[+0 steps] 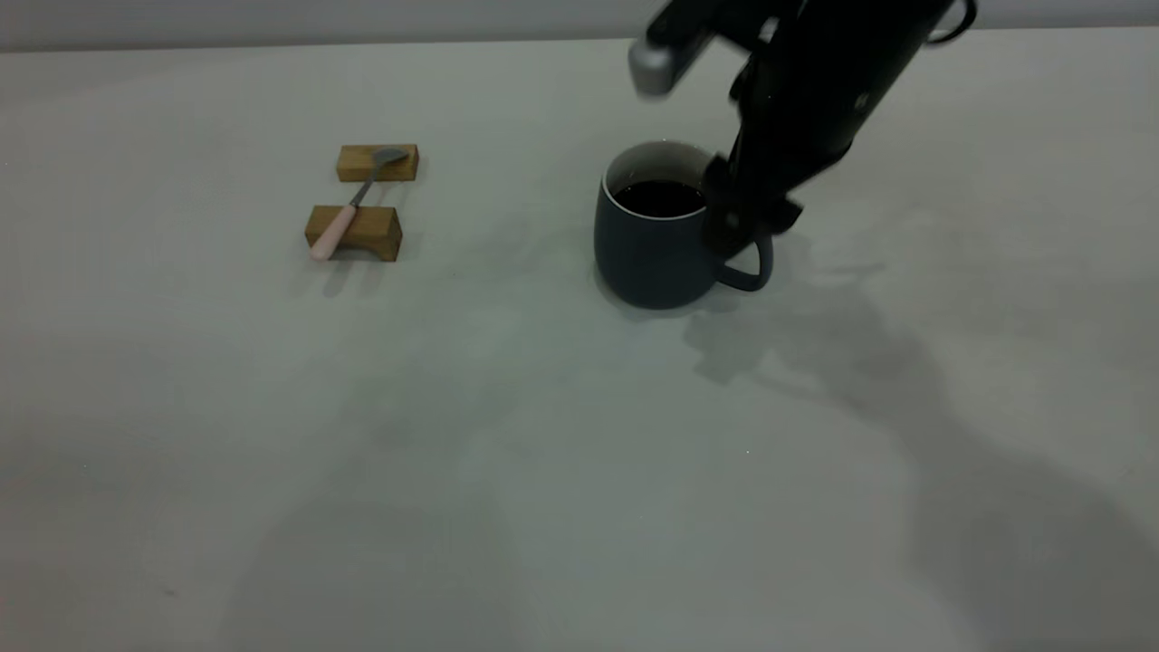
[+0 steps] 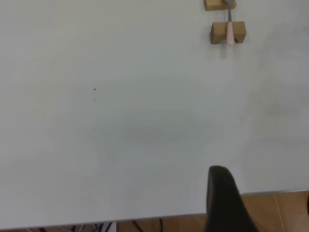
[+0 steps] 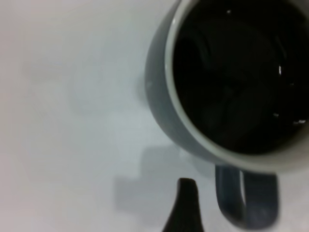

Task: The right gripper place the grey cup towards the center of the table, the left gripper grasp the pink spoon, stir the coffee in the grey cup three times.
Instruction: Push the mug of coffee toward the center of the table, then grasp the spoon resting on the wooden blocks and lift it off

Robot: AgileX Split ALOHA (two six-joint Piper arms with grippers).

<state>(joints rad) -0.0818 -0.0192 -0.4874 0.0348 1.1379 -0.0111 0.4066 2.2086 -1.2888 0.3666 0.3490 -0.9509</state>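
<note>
The right pincer [image 1: 738,237] sits at the grey cup [image 1: 647,249] handle on the tabletop [image 1: 543,435]; it is open and does not grip it.

The table [image 1: 453,435] is a plain pale grey-white with a few tiny dark specks. The grey cup [image 1: 647,258] is matte slate-grey outside, whitish inside with a thin white rim, and the coffee [image 1: 659,197] is glossy brown-black. The pink spoon [image 1: 349,213] has a pale pink handle and grey metal bowl, lying on tan wooden blocks [image 1: 355,232]. The right gripper [image 1: 747,226] is black.
</note>
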